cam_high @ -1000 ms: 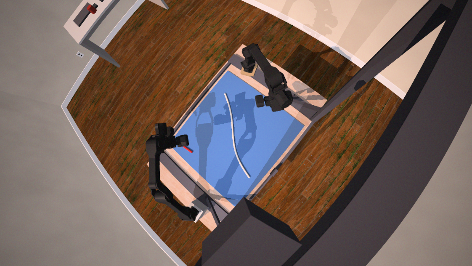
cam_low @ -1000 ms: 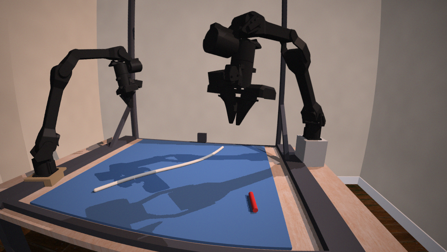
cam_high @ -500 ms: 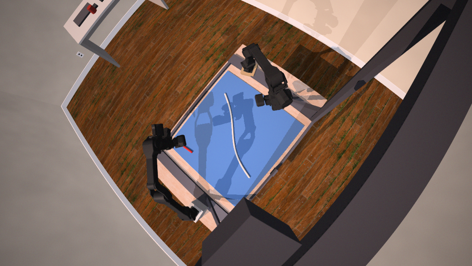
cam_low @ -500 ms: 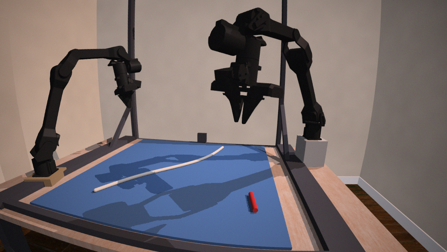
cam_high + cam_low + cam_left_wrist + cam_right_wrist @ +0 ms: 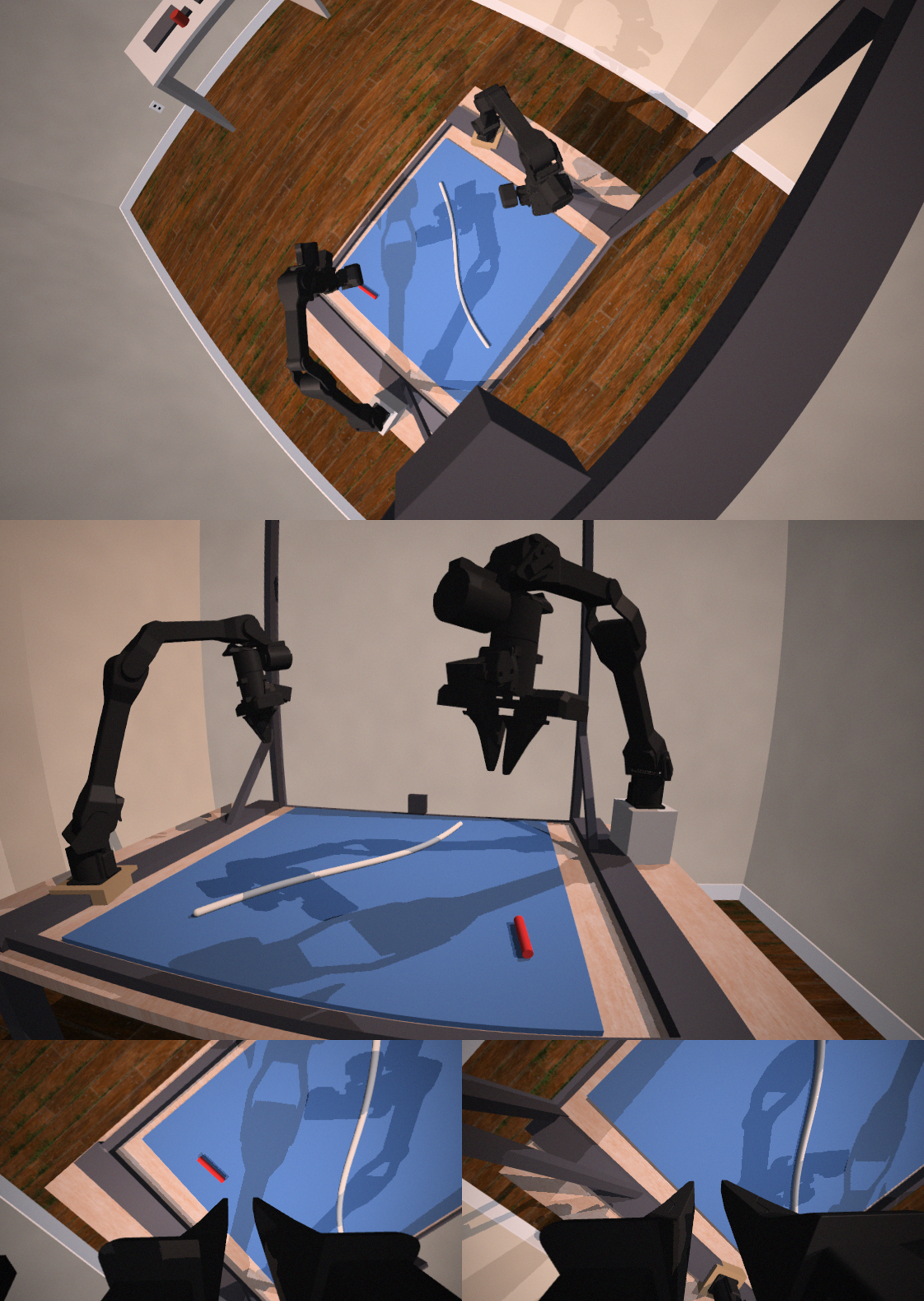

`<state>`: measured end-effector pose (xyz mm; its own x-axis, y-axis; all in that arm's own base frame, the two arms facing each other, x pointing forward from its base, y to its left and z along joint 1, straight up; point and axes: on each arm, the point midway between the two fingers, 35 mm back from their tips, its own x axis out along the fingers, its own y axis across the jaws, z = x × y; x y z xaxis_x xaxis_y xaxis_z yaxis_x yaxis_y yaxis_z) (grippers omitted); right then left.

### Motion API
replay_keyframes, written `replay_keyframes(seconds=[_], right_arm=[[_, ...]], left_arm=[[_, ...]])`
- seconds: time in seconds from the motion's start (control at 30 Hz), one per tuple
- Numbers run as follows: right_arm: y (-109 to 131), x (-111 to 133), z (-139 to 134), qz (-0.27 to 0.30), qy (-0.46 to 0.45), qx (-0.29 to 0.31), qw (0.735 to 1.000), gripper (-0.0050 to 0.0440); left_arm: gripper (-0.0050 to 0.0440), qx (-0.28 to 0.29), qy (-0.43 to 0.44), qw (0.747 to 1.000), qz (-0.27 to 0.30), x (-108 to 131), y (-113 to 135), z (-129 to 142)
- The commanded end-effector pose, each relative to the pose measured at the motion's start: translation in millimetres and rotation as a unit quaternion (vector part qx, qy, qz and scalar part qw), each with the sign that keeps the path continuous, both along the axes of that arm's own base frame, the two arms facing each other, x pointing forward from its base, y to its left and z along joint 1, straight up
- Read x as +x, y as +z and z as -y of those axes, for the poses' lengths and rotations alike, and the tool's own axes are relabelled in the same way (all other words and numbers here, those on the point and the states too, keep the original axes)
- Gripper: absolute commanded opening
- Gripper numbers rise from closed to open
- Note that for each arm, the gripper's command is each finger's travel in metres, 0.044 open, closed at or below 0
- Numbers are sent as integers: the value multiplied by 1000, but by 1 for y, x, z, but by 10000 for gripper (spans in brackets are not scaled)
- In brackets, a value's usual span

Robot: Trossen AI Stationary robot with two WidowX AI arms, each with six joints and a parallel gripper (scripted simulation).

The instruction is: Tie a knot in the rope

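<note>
The two fingers of my left claw point(image 5: 497, 770) point(image 5: 240, 1198) are a little apart, with nothing between them, and they point down above the surface point(image 5: 529, 271) point(image 5: 452, 972) point(image 5: 186, 1135) point(image 5: 689, 1131). My right claw point(image 5: 267, 739) point(image 5: 707, 1186) is in the same state: its fingertips are slightly parted in my wrist view, and it too holds nothing. From above, the arms hide both sets of fingertips. Both claws are raised, touching neither the rope point(image 5: 456, 258) point(image 5: 361, 865) point(image 5: 355, 1143) point(image 5: 811, 1114) nor anything else. The rope lies on the blue surface between my two arms, as one long strand with gentle bends. It has no knot or crossing in it, and both ends lie loose. A short red stick point(image 5: 367, 291) point(image 5: 523, 937) point(image 5: 211, 1170) lies on my left arm's side of the surface, apart from the rope and close to the wooden border point(image 5: 381, 336) point(image 5: 591, 920) point(image 5: 165, 1178) point(image 5: 620, 1149). Shadows of my arms fall across the blue, and parts of the rope are shaded. Farther out, my left arm stands on a pale block point(image 5: 389, 423) point(image 5: 630, 842), my right arm on a tan block point(image 5: 483, 143) point(image 5: 106, 894) point(image 5: 739, 1271).
</note>
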<state>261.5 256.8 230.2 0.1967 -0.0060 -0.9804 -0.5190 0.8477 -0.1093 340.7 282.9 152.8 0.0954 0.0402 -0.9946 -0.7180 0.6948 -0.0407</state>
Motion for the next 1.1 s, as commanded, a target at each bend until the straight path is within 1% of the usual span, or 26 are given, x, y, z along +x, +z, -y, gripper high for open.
replay_keyframes(seconds=[0.0, 0.3, 0.47, 0.63, 0.8, 0.87, 0.97, 1.07], right_arm=[[9, -1, 1, 10, 2, 8, 1000, 100], [4, 7, 7, 9, 1, 8, 1000, 100], [-12, 28, 26, 6, -1, 6, 1000, 100], [-40, 59, 65, 1, -3, 4, 1000, 100], [-75, 86, 121, -2, -6, 4, 1000, 100], [-75, 86, 121, -2, -6, 4, 1000, 100], [-97, 96, 158, -3, -8, 3, 1000, 100], [-117, 99, 193, -3, -10, 3, 1000, 100]], left_arm=[[100, 12, 3, 1000, 19, 0, 17, 0], [100, 12, 3, 1000, 19, 0, 17, 0], [100, 12, 3, 1000, 19, 0, 17, 0], [100, 12, 3, 1000, 19, 0, 17, 0], [100, 12, 3, 1000, 19, 0, 17, 0], [100, 12, 3, 1000, 19, 0, 17, 0], [100, 12, 3, 1000, 19, 0, 17, 0], [100, 12, 3, 1000, 19, 0, 17, 0]])
